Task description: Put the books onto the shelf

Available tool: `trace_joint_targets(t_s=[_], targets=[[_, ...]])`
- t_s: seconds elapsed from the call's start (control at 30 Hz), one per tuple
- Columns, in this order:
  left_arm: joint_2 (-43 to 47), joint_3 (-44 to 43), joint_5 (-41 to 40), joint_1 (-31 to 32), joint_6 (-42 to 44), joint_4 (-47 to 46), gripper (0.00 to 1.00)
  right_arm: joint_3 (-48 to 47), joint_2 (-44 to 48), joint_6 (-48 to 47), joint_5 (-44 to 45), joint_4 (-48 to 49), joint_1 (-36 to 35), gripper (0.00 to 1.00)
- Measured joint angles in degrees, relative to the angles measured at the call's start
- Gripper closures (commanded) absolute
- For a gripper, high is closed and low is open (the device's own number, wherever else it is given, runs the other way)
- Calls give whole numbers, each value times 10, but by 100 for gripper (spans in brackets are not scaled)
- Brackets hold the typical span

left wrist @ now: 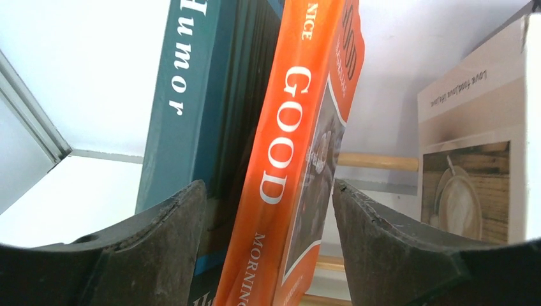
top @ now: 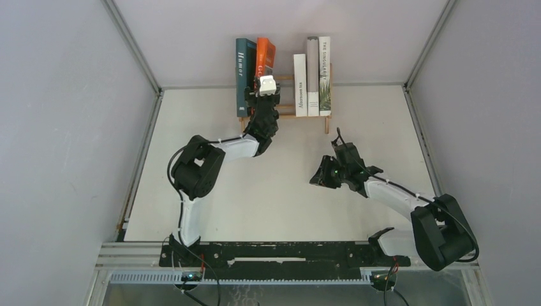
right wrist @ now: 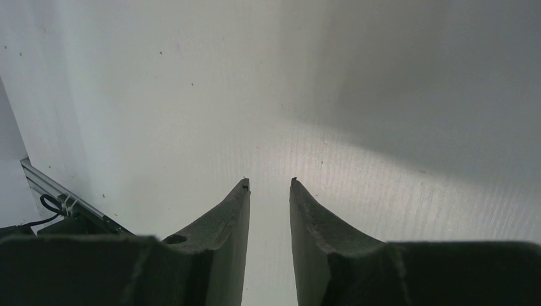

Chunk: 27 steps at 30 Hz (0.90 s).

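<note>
so the small light-wood slatted shelf sits at the far edge of the white bench, roughly midway along that edge, right up against the grey back wall. All five books are on it

from the shelf's left end: the tall teal "Humor" book, then the orange "GOOD" book, then an open stretch of slats, then the white "Afternoon tea" book with a coffee cup on its cover, the plain grey book, and the white "The Singularity" book with the palm leaf, by the right end post. Those last three stand upright and pressed side to side

the orange one is tilted, its top leaning right, away from the teal one. The left wrist view shows that really clearly

the left pincer is spread wide and straddles the orange book. One finger is over on the teal book's side, the other sits in the open stretch on the right with clear daylight between it and the orange cover, so it's not pinching anything. Can't tell whether the teal-side finger touches a book

the right pincer hangs over bare bench right of centre, well apart from the shelf. Its wrist view shows the two fingers parted by only a narrow slit, nothing in between, just bench surface below
</note>
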State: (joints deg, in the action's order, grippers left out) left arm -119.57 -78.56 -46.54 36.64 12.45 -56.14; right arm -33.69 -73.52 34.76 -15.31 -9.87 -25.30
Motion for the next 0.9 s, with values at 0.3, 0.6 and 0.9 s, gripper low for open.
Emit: trace_joint_targets(t_s=[0.3,0.6,0.9], targets=[[71,0,-27,23,11,17,15,-25,19,0,25,-32,-21,63],[228,14,-59,45,16,76,0,-172,0,-13,87,-80,-96,64],[349,19,-72,20,-32,249,0,-428,-150,-57,147,-103,-135,68]])
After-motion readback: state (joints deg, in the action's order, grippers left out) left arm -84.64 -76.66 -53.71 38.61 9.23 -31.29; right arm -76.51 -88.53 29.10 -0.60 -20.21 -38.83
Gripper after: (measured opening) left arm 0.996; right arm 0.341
